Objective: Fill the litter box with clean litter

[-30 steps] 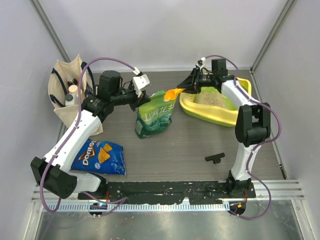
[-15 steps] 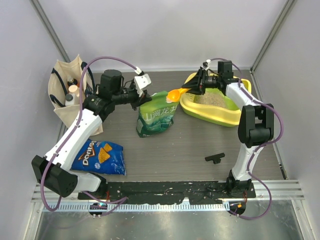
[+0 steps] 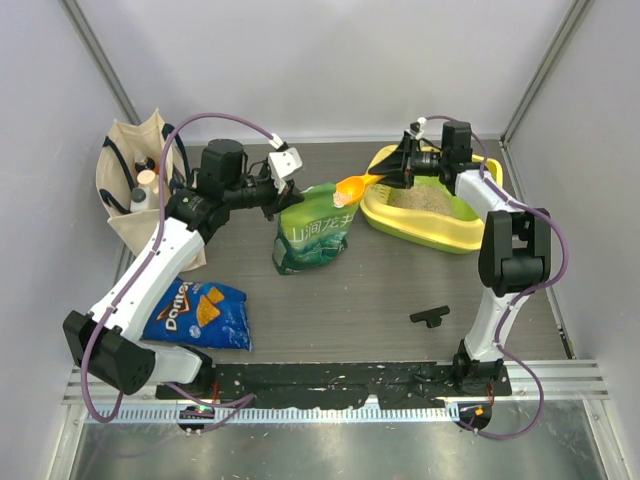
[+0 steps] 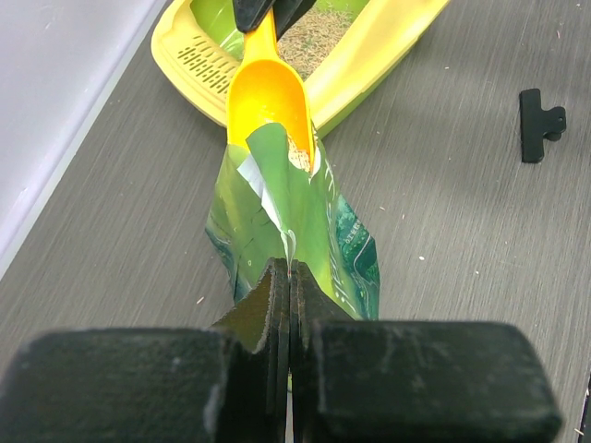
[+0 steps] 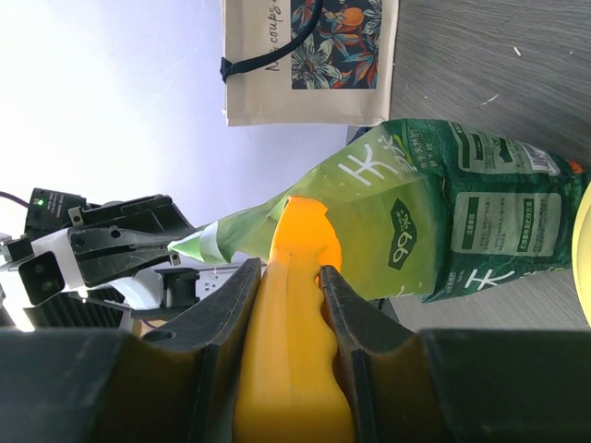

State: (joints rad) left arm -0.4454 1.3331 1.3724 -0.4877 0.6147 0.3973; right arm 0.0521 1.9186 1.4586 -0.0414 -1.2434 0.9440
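Observation:
The litter box, yellow-rimmed with a green basin, sits at the back right and holds a bed of pale clean litter. A green pouch stands left of it. My left gripper is shut on the pouch's top edge, as the left wrist view shows. My right gripper is shut on the handle of an orange scoop. The scoop's bowl reaches into the pouch's open mouth, with a few granules at its tip.
A canvas tote bag with bottles stands at the back left. A blue Doritos bag lies at the front left. A black clip lies near the right arm's base. Walls close in the table at the back and sides.
The right wrist has drawn slightly to the right and back over the litter box, while the scoop's bowl stays at the pouch's mouth. The left arm has not moved.

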